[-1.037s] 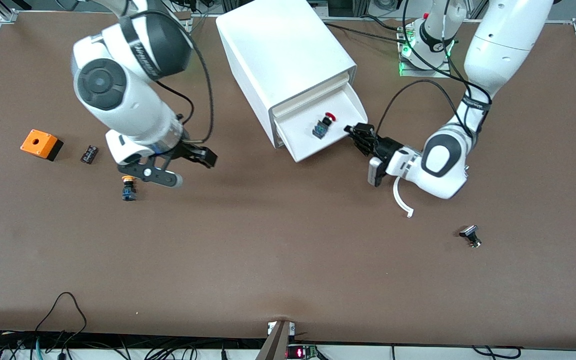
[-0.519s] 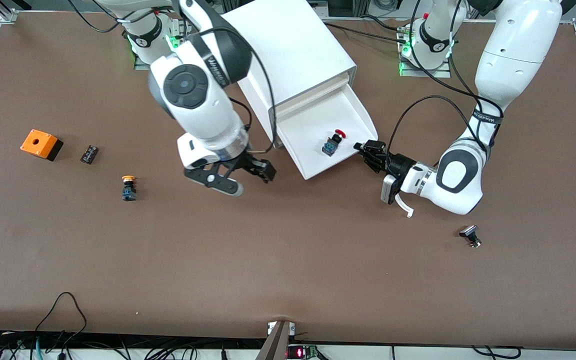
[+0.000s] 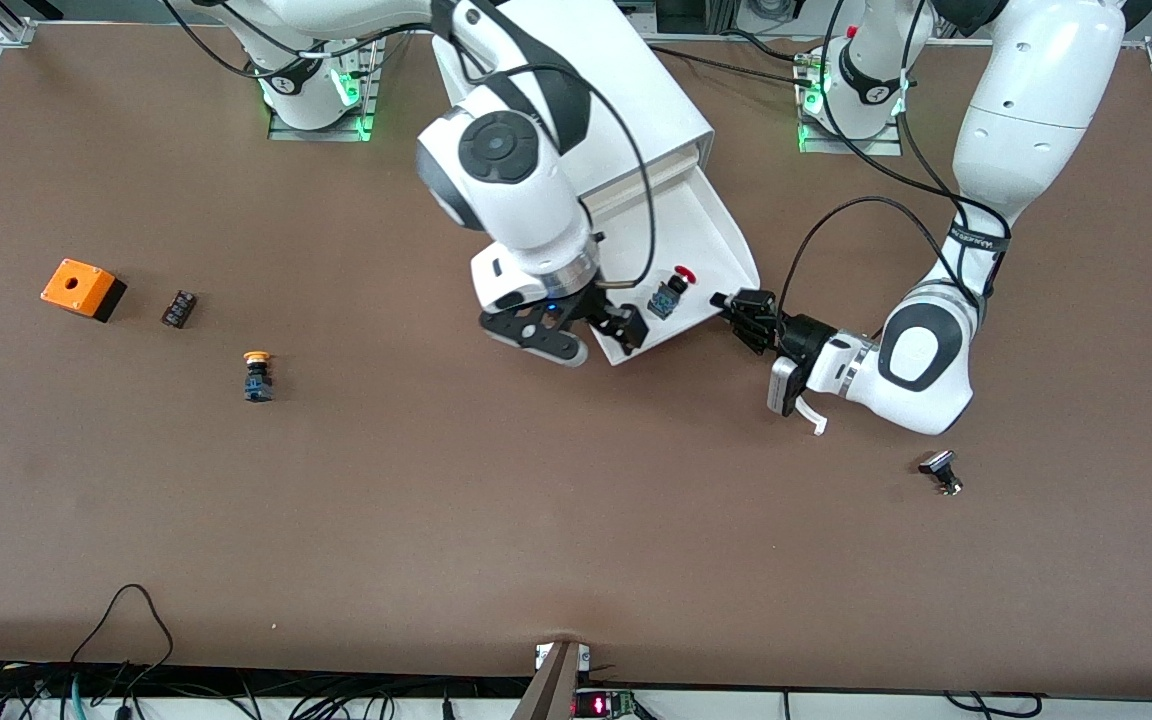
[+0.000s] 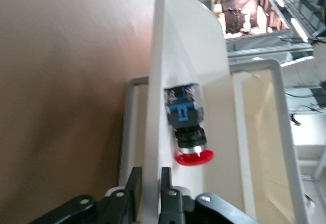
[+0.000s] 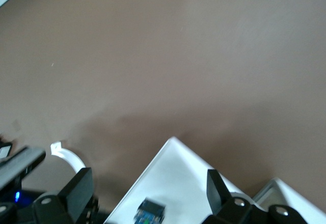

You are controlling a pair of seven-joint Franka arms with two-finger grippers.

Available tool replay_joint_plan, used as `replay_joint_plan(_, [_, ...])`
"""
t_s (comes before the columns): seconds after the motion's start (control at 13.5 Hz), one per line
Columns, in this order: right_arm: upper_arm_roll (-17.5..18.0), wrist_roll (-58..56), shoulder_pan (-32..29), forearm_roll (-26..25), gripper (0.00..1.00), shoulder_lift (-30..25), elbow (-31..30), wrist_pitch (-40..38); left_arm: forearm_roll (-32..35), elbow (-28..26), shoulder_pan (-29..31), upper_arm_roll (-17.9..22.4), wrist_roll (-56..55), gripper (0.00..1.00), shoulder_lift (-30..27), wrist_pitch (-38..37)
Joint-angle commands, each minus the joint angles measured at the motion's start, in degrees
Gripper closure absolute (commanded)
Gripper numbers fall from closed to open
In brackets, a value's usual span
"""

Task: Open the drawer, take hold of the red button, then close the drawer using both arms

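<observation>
The drawer (image 3: 711, 235) stands pulled out from the bottom of the white cabinet (image 3: 576, 110). The button (image 3: 671, 292), red cap on a black-and-blue body, lies on its side in the drawer near the front. My left gripper (image 3: 733, 304) is shut on the drawer's front wall at the corner toward the left arm's end; in the left wrist view its fingers (image 4: 135, 183) clamp that wall, with the button (image 4: 186, 117) just inside. My right gripper (image 3: 588, 338) is open over the drawer's other front corner. The right wrist view shows its gripper (image 5: 147, 186) spread wide above the drawer (image 5: 175, 170) and the button (image 5: 150, 213).
Toward the right arm's end lie an orange box (image 3: 83, 288), a small black part (image 3: 179, 308) and a yellow-capped button (image 3: 257, 375). A small black part (image 3: 941, 470) lies toward the left arm's end, nearer the front camera than the left arm's elbow.
The left gripper has pulled the drawer farther out, and the button slid with it. The right arm has swung from the yellow-capped button across to the drawer's front corner.
</observation>
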Motion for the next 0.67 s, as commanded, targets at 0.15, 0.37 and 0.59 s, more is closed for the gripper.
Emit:
replay_joint_plan(0.15, [-0.5,9.5,4.8,0.1,0.01,3.7,2.2,3.7,0.9,4.4,2.1,0.4,-5.1,0.0,0.4,-2.0])
replay_joint_plan(0.37, [-0.3,16.3,6.7,0.5,0.01,6.2,2.2,7.3,4.9,9.6,3.4,1.0,-12.5,0.0,-0.5,-6.6])
replay_joint_plan(0.59, [-0.2,18.7,8.0,0.6,0.01,8.3,2.1,9.4,16.8,18.3,4.4,0.9,-21.1,0.0,-1.4,-9.7])
